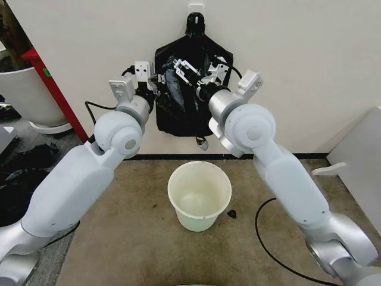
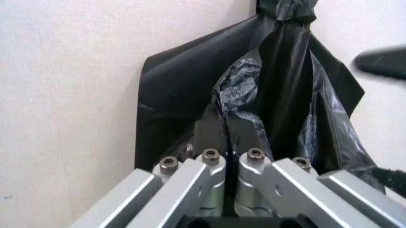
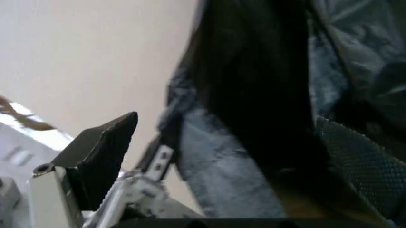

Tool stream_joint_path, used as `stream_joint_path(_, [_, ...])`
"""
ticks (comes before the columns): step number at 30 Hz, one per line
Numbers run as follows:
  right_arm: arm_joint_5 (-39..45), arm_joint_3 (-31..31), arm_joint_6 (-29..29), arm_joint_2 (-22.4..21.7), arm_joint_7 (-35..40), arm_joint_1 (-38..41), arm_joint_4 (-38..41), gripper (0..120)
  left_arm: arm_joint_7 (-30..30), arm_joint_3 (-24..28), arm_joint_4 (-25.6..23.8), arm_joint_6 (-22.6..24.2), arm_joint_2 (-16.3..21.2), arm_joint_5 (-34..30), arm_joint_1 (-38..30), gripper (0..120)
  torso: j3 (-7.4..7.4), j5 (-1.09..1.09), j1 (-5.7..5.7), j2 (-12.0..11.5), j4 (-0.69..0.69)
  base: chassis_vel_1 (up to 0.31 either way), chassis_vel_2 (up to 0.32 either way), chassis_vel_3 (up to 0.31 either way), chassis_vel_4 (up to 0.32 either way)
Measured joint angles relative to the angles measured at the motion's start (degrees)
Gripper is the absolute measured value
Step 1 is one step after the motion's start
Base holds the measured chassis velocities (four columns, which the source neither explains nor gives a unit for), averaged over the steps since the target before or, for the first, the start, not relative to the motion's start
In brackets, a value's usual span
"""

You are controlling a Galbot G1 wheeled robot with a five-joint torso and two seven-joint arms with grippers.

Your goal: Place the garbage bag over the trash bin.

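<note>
Black glossy plastic hung on the wall: the garbage bag (image 1: 178, 101), with the trash bin (image 1: 199, 195) on the carpet below. The left gripper (image 2: 225, 135) pinched a fold to draw it free; the right gripper (image 3: 228, 142) spread wide around the film.

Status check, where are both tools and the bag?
Left tool shut on garbage bag at the wall. Right tool open around its folds. Trash bin on floor below, unlined.
</note>
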Motion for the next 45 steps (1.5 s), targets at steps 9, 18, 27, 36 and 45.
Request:
stream_joint_path(9, [0.3,-2.5,-1.9,0.7,5.7,3.5,-3.7,99,0.5,-0.6,-0.2,-0.2,-0.4,0.3,0.4,0,0.0,0.0,0.0,0.0,0.01,0.0,0.0,0.0,0.0])
stream_joint_path(18, [-0.4,-3.1,-2.5,0.5,7.4,3.8,-4.9,87,0.7,-1.1,-0.4,-0.4,-0.3,0.4,0.6,0,0.0,0.0,0.0,0.0,0.0,0.0,0.0,0.0,0.0])
stream_joint_path(27, [-4.6,-4.4,-3.4,-1.6,7.0,2.8,-5.8,83,0.9,-1.6,-0.6,-0.5,0.4,0.4,0.7,0,0.0,0.0,0.0,0.0,0.0,0.0,0.0,0.0,0.0])
stream_joint_path(36, [-12.8,-7.7,-4.7,-2.8,5.8,2.4,-6.1,81,1.0,-1.6,-0.8,-0.5,-0.1,0.6,0.5,0,0.0,0.01,0.0,0.0,0.0,0.0,0.0,0.0,0.0])
stream_joint_path(45, [-20.6,-10.0,-6.5,-2.0,4.5,2.1,-8.1,81,0.9,-1.8,-1.4,-0.5,0.2,0.6,1.3,0,0.0,0.0,0.0,0.0,0.0,0.0,0.0,0.0,0.0])
